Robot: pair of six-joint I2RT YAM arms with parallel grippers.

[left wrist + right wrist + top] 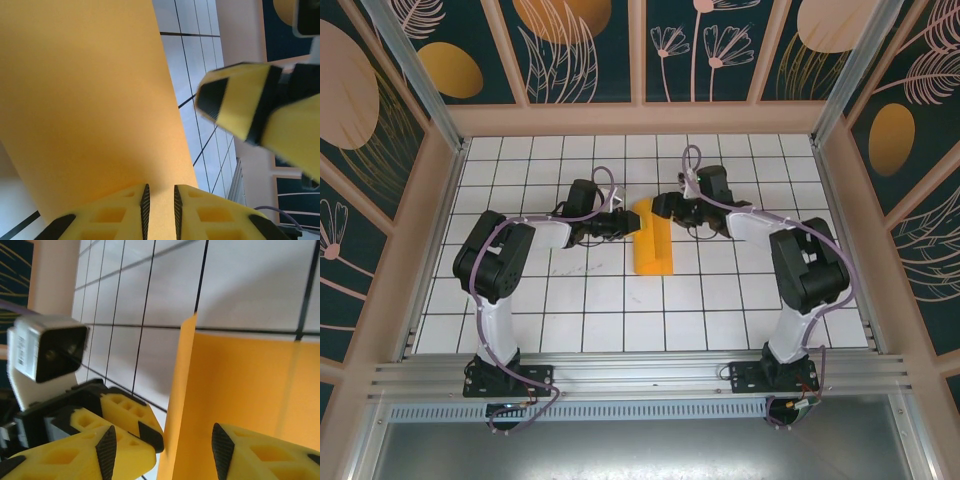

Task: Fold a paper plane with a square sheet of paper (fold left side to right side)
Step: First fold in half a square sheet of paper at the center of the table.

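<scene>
In the middle of the table (520,300), the square sheet of paper (653,245) is propped up for folding. The left gripper (160,205) is nearly closed around it, pinch unclear; the right gripper (164,445) is spread open.

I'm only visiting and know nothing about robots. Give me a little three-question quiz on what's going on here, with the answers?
1. True or false: the orange-yellow paper lies fully unfolded as a flat square.
2. The right end effector is: A) shut tight; B) open, with a raised paper edge inside its gap; C) holding a pen.
3. Fill in: on the tiled table, the paper lies ___ the left end effector and the right one.
Key: 1 false; 2 B; 3 between.
</scene>
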